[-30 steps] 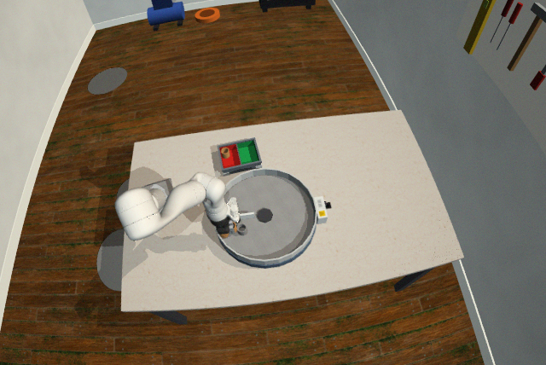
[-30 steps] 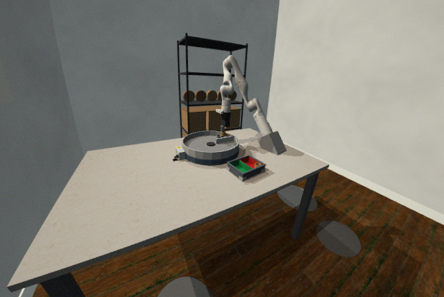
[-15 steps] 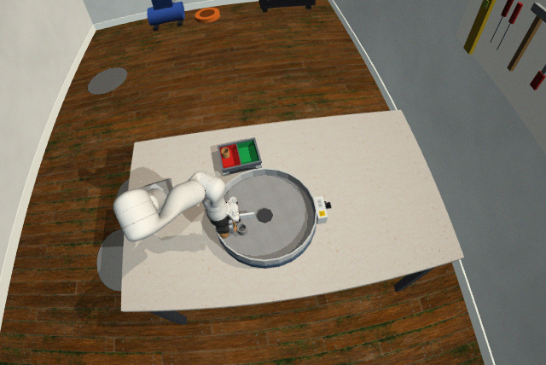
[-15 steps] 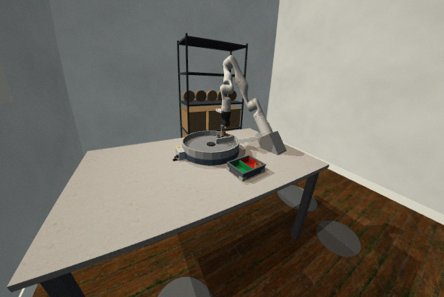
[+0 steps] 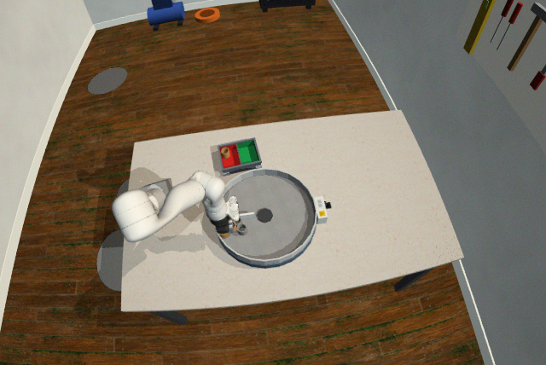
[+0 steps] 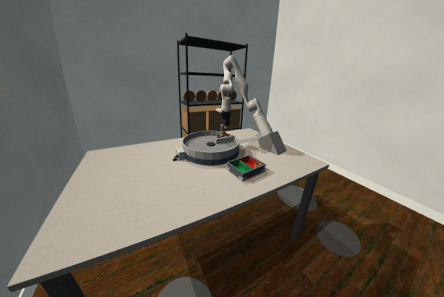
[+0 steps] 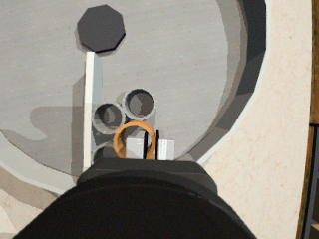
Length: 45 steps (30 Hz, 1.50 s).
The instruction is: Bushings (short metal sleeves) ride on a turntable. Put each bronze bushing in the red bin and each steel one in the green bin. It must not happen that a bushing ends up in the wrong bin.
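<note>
My gripper (image 5: pixel 233 225) (image 7: pixel 151 140) is shut on one wall of a bronze bushing (image 7: pixel 118 139) (image 6: pixel 223 133), one finger inside the ring and one outside. It is low over the turntable (image 5: pixel 281 194) (image 6: pixel 197 141) (image 7: pixel 189 60); the exact height is unclear. Two steel bushings stand close beside it, one steel bushing (image 7: pixel 95 119) near the white bar and another steel bushing (image 7: pixel 155 104) farther in. A third ring is partly hidden by the gripper body. The red bin (image 5: pixel 229 161) (image 6: pixel 250 161) holds a bronze bushing (image 5: pixel 225 151) (image 6: pixel 257 164). The green bin (image 5: pixel 248 152) (image 6: pixel 239 166) looks empty.
A white bar (image 5: pixel 246 215) (image 6: pixel 225 139) (image 7: pixel 89 100) reaches from the turntable's rim side to its dark hub (image 5: pixel 264 215) (image 7: pixel 101 28). A raised wall rings the turntable. A small control box (image 5: pixel 321 215) (image 6: pixel 180 152) sits against its outside.
</note>
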{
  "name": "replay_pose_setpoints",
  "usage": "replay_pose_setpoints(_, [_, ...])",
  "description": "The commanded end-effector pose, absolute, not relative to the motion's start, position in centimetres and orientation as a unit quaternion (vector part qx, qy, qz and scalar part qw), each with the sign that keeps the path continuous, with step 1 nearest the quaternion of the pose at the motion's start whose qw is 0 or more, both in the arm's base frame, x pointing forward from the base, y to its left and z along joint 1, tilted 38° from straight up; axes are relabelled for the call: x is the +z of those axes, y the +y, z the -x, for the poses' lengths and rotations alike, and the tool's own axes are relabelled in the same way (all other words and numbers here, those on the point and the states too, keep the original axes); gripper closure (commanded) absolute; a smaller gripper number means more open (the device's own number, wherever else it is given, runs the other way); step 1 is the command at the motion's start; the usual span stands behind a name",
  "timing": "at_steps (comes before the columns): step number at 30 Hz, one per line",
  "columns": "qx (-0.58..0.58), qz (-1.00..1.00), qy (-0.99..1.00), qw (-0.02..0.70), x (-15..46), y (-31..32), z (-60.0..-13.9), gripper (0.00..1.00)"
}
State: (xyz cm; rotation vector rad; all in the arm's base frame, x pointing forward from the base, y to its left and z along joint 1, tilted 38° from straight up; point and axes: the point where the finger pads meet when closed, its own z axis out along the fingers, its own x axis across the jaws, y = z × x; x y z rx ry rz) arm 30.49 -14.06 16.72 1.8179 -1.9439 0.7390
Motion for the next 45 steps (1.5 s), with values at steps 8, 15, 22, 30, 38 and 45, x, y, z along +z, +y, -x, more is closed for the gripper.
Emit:
replay_pose_setpoints(8, [0.261,-0.650,-0.688,0.189,17.1,-13.5,-30.5,1.00])
replay_pose_setpoints(15, [0.262,-0.648,-0.690,0.188,17.1,-13.7,-30.5,1.00])
replay_pose_setpoints(22, [0.262,-0.649,-0.689,0.188,17.3,-13.4,-30.5,1.00])
replay_pose_setpoints(30, [0.261,-0.650,-0.688,0.189,17.6,-13.1,-30.4,1.00])
replay_pose_setpoints(38, [0.261,-0.650,-0.688,0.189,17.6,-13.1,-30.4,1.00])
replay_pose_setpoints(45, [0.262,-0.649,-0.689,0.188,19.2,-12.0,-30.3,1.00])
